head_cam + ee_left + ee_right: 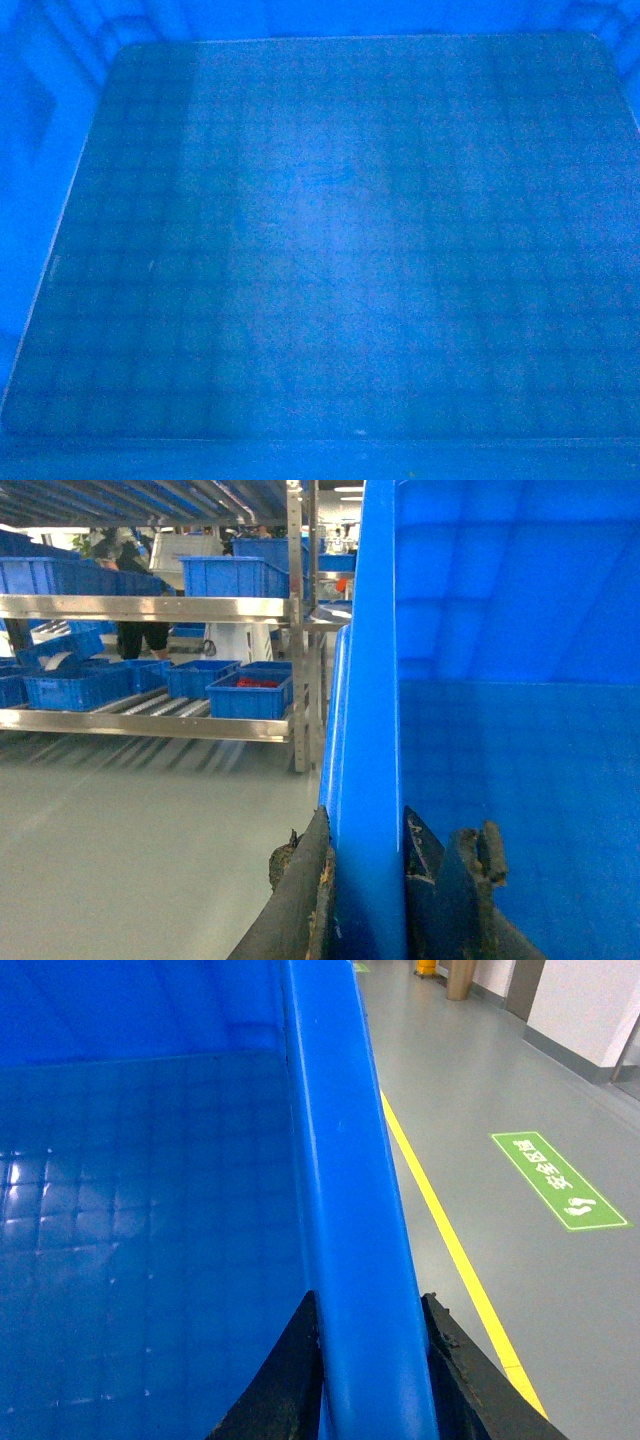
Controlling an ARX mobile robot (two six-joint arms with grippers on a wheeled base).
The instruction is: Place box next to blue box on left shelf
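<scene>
Box: you carry the large bright-blue plastic crate (320, 240) by opposite walls, so it stays level.
Left gripper (368, 880): fingers pinching the wall, frame bottom.
Right gripper (370, 1360): fingers pinching the rim, frame bottom.
Shelf (150, 608): steel rack upper left, well apart.

A steel shelf (150, 608) on the grey floor (130, 850) carries blue bins (248, 696).

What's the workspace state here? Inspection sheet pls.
Surface: grey floor; no table seen.
Job's things: large bright-blue plastic crate, empty, grid-ribbed floor fills the head view.
Clutter: nothing seen.
Grippers: left gripper clamps one crate wall; right gripper clamps the opposite rim.
Cables: nothing seen.
Surroundings: steel shelf rack holding blue bins; yellow floor line; green floor sign.
</scene>
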